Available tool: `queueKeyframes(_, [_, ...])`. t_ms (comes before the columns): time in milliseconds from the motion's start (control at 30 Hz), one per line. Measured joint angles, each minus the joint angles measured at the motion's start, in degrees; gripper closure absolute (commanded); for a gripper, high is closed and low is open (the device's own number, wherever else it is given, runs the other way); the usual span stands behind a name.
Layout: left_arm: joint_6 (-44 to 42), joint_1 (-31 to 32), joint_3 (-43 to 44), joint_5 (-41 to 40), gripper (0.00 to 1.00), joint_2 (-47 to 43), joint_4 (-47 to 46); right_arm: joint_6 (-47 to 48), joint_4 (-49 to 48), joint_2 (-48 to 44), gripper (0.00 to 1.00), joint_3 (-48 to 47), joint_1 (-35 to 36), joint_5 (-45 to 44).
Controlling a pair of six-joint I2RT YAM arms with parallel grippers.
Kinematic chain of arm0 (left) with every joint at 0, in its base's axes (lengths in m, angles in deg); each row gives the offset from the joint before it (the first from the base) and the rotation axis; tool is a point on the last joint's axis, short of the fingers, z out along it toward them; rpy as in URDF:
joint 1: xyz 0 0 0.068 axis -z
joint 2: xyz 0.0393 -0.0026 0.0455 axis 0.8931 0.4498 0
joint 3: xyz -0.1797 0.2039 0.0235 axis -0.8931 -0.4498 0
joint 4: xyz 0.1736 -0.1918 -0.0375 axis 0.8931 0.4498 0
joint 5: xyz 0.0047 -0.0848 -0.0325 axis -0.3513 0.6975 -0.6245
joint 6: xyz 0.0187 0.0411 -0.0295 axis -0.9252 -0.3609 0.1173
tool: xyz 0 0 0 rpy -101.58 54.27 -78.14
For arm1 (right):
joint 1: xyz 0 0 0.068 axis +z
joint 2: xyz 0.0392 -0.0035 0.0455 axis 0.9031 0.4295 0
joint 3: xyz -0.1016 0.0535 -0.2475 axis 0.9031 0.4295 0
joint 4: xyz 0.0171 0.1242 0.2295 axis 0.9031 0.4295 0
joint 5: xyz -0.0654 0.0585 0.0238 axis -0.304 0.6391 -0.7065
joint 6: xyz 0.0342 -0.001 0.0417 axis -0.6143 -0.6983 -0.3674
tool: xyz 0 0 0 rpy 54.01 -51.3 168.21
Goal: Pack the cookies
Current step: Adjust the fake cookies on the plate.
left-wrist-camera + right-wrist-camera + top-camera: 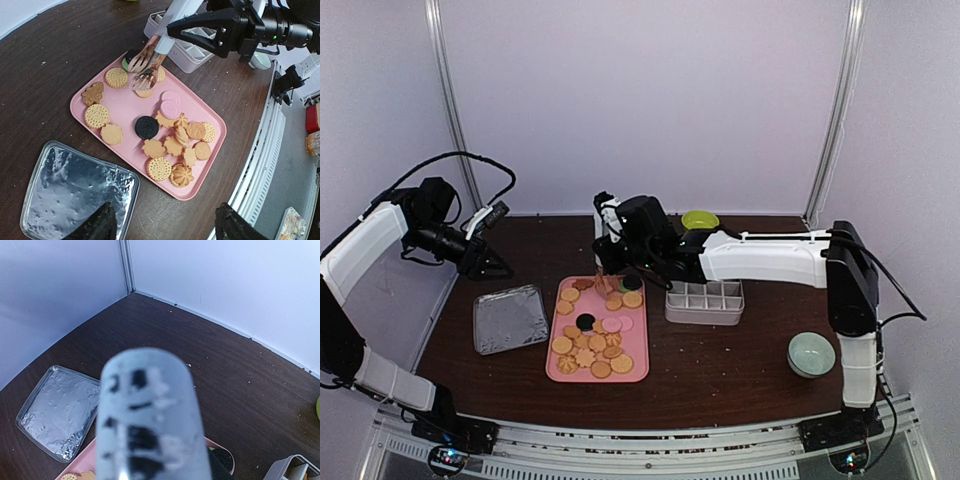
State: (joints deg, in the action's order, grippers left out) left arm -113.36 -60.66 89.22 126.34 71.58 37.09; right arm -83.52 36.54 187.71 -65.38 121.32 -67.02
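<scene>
Many cookies [590, 345] lie on a pink tray [636, 372] at the table's middle; they also show in the left wrist view [175, 140]. My right gripper [625, 236] is shut on the white handle of metal tongs [605, 275]. The tongs' copper tips [142, 70] hang just over the cookies at the tray's far end. The blurred handle [150, 420] fills the right wrist view and hides the fingers. My left gripper [495, 265] is open and empty, raised over the table's left side, above the near edge of a foil tray [75, 190].
The empty foil tray [510, 318] lies left of the pink tray. A white divided box [705, 300] stands right of it. A green bowl [700, 219] sits at the back and a pale bowl [811, 353] at the front right. Crumbs dot the table.
</scene>
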Motion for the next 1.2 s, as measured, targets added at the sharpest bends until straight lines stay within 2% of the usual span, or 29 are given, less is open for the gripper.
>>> queueKeyframes(367, [0.0, 0.0, 0.0, -0.1, 0.30, 0.0, 0.0, 0.8, -1.5, 2.3, 0.63, 1.5, -0.2, -1.8])
queueKeyframes(900, [-0.1, 0.0, 0.0, 0.0, 0.30, 0.0, 0.4, -3.8, -6.0, -5.3, 0.63, 13.5, -0.3, 1.6])
queueKeyframes(1200, [-0.1, 0.0, 0.0, 0.0, 0.30, 0.0, 0.8, -5.0, -5.2, -5.6, 0.59, 14.2, -0.2, 3.3])
